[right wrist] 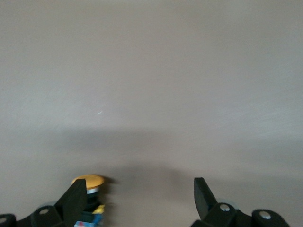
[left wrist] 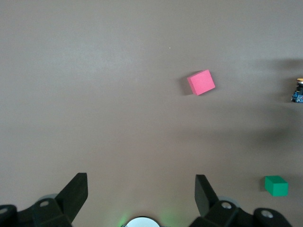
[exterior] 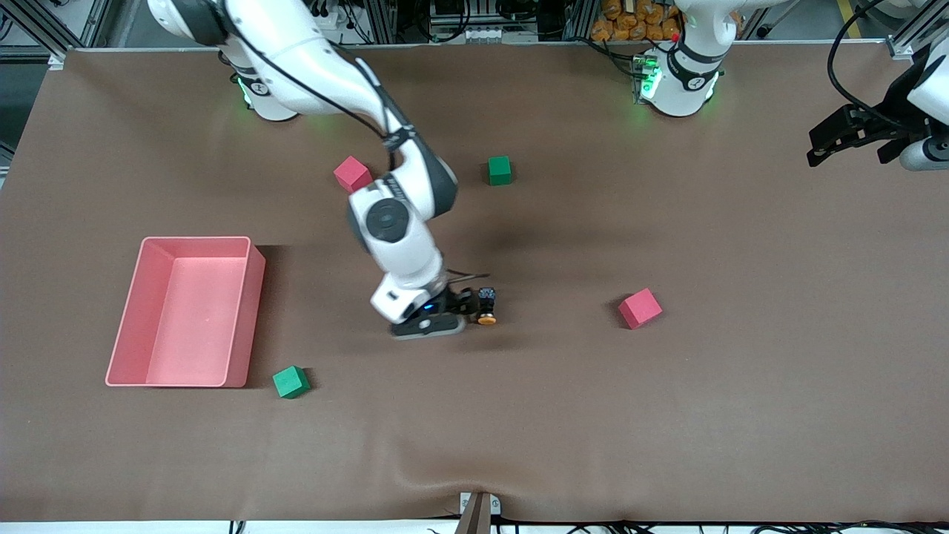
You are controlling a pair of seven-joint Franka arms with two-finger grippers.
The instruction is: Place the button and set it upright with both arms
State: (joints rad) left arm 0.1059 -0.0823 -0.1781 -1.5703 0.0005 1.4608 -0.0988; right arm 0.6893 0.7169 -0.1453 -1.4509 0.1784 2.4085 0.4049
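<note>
Lying on its side mid-table on brown cloth: tiny push-button with round orange cap and short black body, long axis flat, cap pointing toward front camera. Right arm's black two-finger gripper above button, fingers spread; contact unclear. Left arm's black gripper waits raised over left arm's end of table, fingers spread, holding nothing. No readable writing. Nearest red foam cube well apart, toward left arm's end; open cloth between.
</note>
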